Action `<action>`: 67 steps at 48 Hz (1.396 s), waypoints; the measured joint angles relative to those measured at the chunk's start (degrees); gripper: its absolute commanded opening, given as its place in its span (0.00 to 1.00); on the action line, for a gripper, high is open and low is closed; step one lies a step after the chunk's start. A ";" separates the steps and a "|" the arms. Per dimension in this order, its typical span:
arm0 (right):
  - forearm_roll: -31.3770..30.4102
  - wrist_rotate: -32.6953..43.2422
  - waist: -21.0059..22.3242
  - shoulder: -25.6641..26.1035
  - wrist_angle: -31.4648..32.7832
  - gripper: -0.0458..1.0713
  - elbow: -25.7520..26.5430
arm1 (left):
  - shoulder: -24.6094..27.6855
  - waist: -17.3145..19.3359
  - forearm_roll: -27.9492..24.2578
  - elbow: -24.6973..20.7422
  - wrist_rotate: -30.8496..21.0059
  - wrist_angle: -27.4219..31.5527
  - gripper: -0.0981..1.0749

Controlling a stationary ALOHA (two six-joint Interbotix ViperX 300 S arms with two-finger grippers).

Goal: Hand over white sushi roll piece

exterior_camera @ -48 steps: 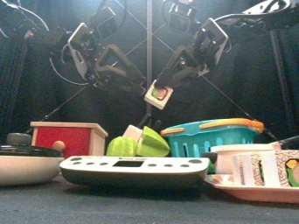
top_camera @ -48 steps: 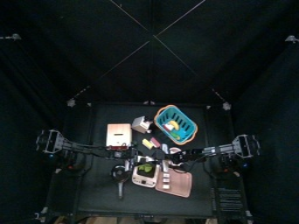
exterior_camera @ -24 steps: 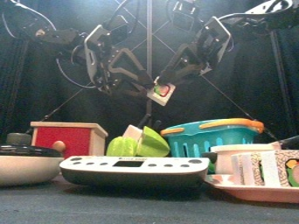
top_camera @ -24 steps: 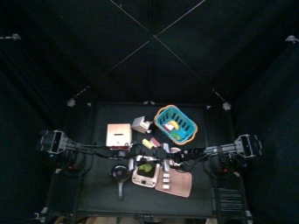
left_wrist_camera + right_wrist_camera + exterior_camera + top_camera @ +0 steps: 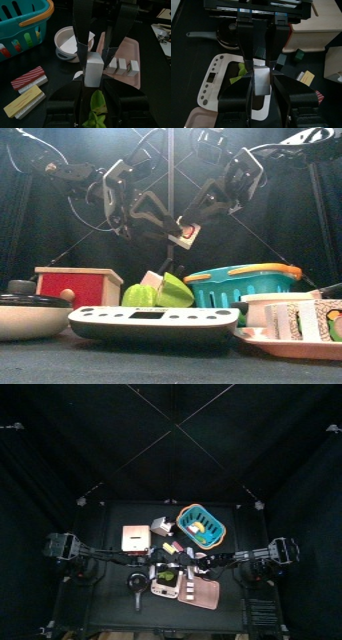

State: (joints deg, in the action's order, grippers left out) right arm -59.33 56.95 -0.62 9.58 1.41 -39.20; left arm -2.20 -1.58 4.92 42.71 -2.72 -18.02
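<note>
The white sushi roll piece (image 5: 186, 231) hangs in mid-air above the table's middle, between both grippers. My right gripper (image 5: 194, 227) reaches in from the right and is shut on it; in the right wrist view the piece (image 5: 260, 82) sits between its jaws (image 5: 260, 74). From the left, my left gripper (image 5: 174, 229) has its jaws closed in around the same piece. The left wrist view shows the piece (image 5: 93, 72) edge-on between the left gripper's (image 5: 93, 86) jaws, with the right gripper's fingers (image 5: 121, 30) coming from the opposite side.
Below stand a teal basket (image 5: 241, 285), a red box (image 5: 78, 286), green leaves (image 5: 160, 293), a flat white device (image 5: 154, 320), a dark pan (image 5: 27, 313) and a pink tray (image 5: 294, 340). A white pot (image 5: 70, 42) stands by the basket.
My left gripper moved right up to the sushi piece and narrowed its jaws around it. The right gripper kept holding the piece nearly still.
</note>
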 measured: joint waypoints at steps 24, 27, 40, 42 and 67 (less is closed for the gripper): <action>0.09 0.09 0.26 0.09 -0.26 0.57 -1.14 | -1.58 0.00 0.09 0.44 0.00 0.18 0.43; 0.18 0.09 0.26 0.09 -0.26 0.57 -1.14 | -2.02 0.00 0.09 0.70 0.00 0.18 0.43; 0.44 0.09 0.44 0.00 -0.18 0.57 -1.14 | -4.39 0.09 0.26 2.37 -0.18 0.18 0.43; 0.62 0.18 0.35 0.00 -0.09 0.57 -1.14 | -4.83 0.09 0.26 2.81 -0.18 0.18 0.43; 1.41 0.26 0.53 -1.05 0.35 0.60 -0.97 | -6.77 0.26 0.44 4.31 -0.18 -0.18 0.43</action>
State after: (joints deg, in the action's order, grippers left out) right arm -57.92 57.22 -0.09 8.53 1.76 -40.17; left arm -8.96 -1.32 5.36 47.02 -2.90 -18.19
